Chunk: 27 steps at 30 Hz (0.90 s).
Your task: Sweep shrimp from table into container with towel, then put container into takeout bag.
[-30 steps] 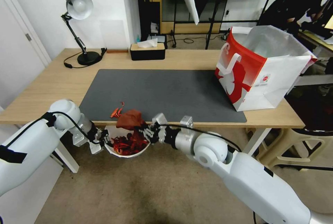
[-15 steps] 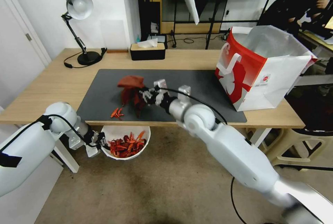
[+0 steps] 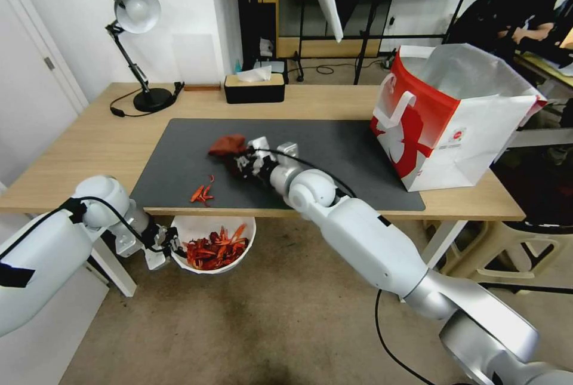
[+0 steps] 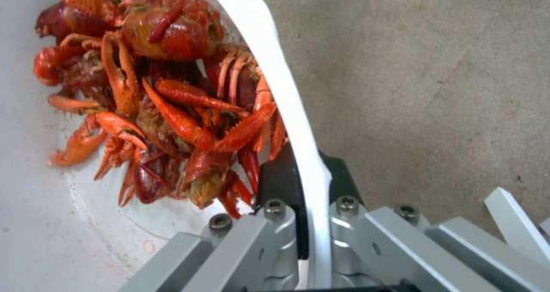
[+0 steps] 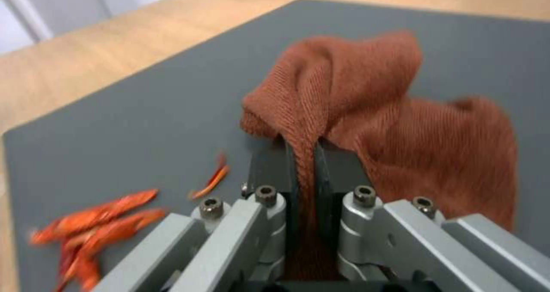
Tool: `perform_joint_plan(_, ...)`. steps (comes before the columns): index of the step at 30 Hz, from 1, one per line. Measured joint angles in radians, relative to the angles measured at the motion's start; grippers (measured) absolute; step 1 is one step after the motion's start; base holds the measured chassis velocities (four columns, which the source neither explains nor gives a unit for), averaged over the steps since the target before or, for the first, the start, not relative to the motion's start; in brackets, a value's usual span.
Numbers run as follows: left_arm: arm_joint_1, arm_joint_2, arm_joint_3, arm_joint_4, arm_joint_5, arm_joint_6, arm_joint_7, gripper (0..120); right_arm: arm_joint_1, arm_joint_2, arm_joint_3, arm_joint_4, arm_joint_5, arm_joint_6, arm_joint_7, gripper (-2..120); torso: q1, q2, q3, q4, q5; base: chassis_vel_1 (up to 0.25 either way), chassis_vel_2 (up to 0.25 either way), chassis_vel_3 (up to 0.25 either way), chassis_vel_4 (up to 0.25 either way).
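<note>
Right tool, pinching the towel, has moved back onto the counter mat behind the few remaining shrimp for another sweep, while left tool clamps the container rim below the edge.

Ribbed cloth towel, glossy shrimp, matt mat.
</note>
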State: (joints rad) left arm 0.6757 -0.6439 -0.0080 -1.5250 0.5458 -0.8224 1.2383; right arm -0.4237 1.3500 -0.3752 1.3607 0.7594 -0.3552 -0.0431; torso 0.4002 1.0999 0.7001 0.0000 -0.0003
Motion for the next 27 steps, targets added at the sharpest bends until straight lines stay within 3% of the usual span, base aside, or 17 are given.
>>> perform_joint_plan(11,0.014,0.009,-0.034,0.005,-0.007,0.000,0.000,0,-0.031,-0.073,-0.062,0.123,0.021,-0.018,-0.087,4,0.000,0.000,0.000,0.0002,0.0004,0.000,0.000,0.000,0.000)
perform_joint_plan(27,0.006,0.015,-0.041,0.004,-0.018,0.000,-0.001,0,-0.108,-0.201,-0.092,0.286,0.041,-0.005,-0.170,4,0.000,0.000,0.000,0.0000,0.0004,0.000,0.000,0.000,0.000)
